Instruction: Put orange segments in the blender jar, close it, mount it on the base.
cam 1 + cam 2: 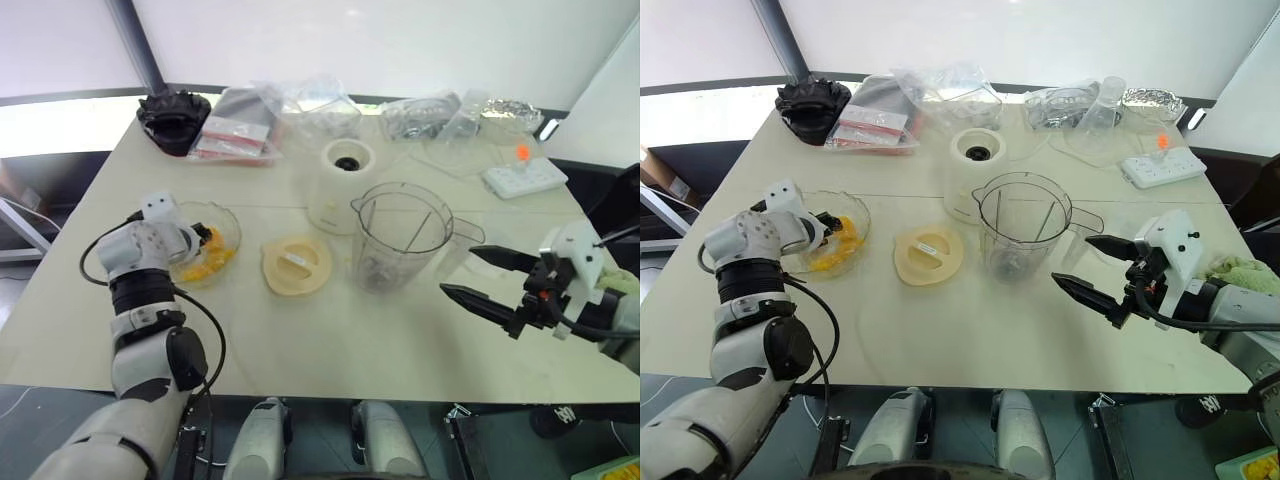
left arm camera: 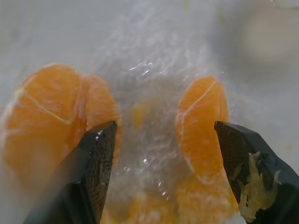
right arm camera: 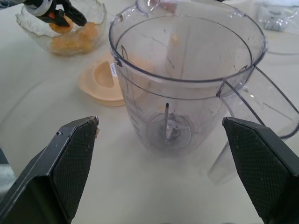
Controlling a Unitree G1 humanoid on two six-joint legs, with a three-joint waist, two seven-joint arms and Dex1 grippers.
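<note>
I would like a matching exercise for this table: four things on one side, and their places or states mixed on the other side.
1. orange segments
2. blender jar
3. lid
4. right end effector

a. open, beside the jar
b. in the shallow clear dish
c. flat on the table, off the jar
d. upright, uncovered, no fruit visible inside

Pairs: 1-b, 2-d, 3-c, 4-a

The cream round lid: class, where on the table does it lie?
The lid lies flat between the dish of orange segments on its left and the blender jar on its right.
</note>
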